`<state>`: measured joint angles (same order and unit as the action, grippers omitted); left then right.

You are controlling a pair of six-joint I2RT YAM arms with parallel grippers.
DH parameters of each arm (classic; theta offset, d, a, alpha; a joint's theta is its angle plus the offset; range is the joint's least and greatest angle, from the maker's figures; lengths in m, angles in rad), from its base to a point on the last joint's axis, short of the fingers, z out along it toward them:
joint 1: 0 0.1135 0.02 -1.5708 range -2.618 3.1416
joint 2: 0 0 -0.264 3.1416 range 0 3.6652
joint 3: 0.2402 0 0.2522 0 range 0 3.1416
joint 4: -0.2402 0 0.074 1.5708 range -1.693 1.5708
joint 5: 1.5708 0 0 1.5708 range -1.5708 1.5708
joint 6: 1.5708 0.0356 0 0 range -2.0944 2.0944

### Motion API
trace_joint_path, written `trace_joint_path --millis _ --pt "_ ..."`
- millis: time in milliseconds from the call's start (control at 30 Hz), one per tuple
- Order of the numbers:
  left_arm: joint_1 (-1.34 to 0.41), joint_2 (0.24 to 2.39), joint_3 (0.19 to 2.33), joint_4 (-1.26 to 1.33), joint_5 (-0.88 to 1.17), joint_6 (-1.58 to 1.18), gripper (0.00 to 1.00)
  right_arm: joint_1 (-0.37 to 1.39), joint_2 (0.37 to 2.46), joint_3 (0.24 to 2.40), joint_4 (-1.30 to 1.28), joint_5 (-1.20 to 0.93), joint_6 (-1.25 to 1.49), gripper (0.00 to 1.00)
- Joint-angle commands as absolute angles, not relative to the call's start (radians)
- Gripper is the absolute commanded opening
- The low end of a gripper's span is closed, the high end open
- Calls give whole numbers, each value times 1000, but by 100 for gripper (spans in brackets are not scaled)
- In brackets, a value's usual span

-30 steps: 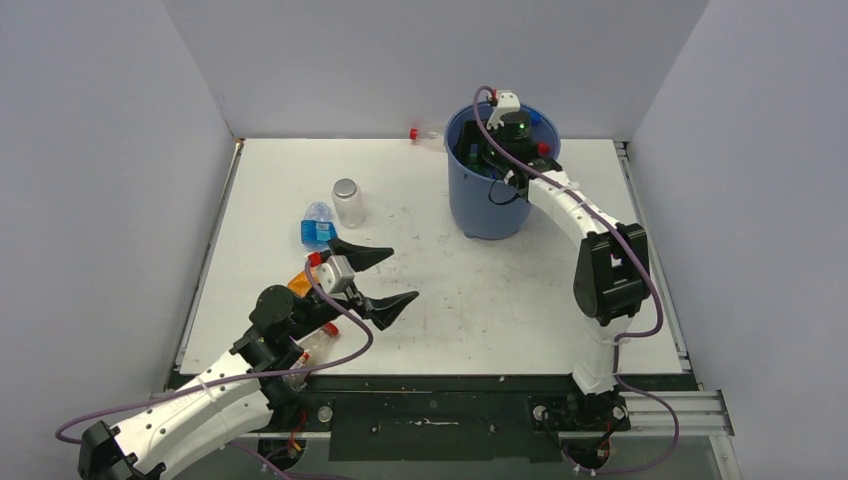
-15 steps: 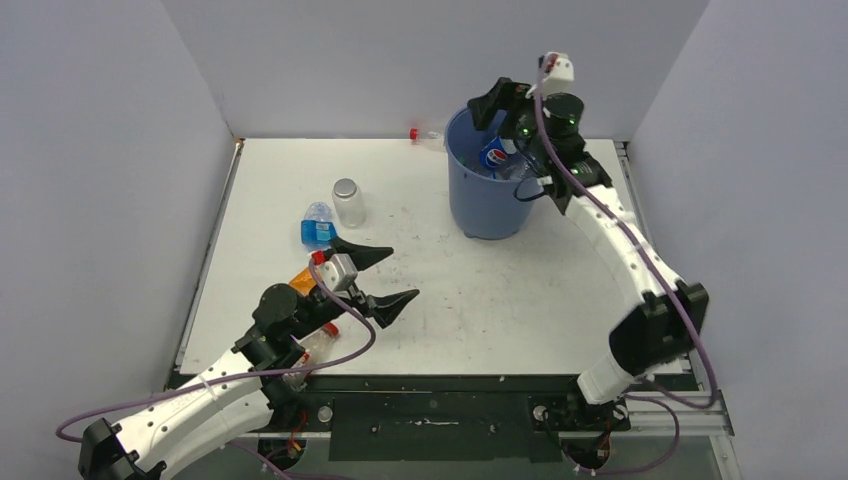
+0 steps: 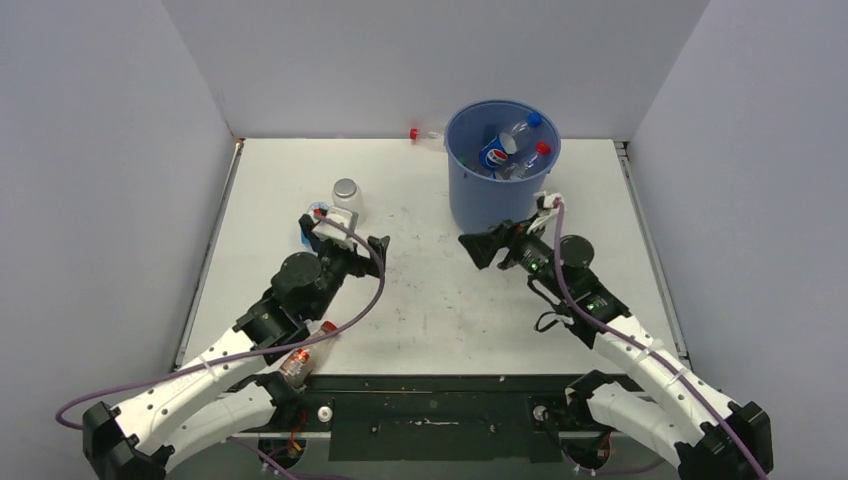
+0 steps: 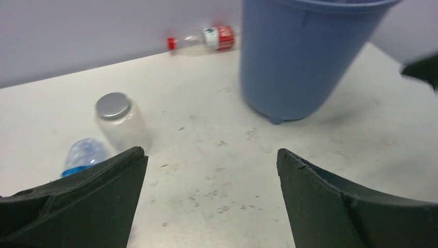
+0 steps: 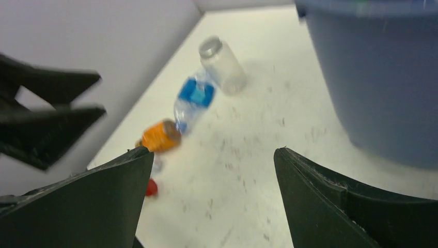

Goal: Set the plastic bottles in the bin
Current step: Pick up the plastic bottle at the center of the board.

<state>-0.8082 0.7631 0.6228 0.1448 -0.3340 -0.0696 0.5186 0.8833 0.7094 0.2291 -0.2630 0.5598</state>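
Robot lab cell, plain grey partition walls (image 3: 110,150), scuffed white table (image 3: 440,310)

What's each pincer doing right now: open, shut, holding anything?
Left pincer: open, holding nothing.
Right pincer: open, holding nothing.

Left wrist view: bin (image 4: 304,57) rim cut off at frame top; blue-labelled bottle (image 4: 81,155), left of bin, partly hidden behind a finger of left hand (image 4: 208,151). Right wrist view blurred; orange bottle (image 5: 161,135), left of bin, indistinct.
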Motion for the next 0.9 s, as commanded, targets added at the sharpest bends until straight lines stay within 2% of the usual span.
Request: trace_joint_path --millis 0,200,467,867 --pt "-745 895 762 -106 -628 -110 96 559 840 553 257 -310 554 90" --pt "-425 1111 925 -193 -265 -361 96 648 838 359 383 -235 603 90" --pt "-364 1393 1020 64 -324 -345 96 823 850 274 423 -41 568 91" --pt "-285 1672 1225 91 -296 -189 96 838 856 244 437 -16 572 90"
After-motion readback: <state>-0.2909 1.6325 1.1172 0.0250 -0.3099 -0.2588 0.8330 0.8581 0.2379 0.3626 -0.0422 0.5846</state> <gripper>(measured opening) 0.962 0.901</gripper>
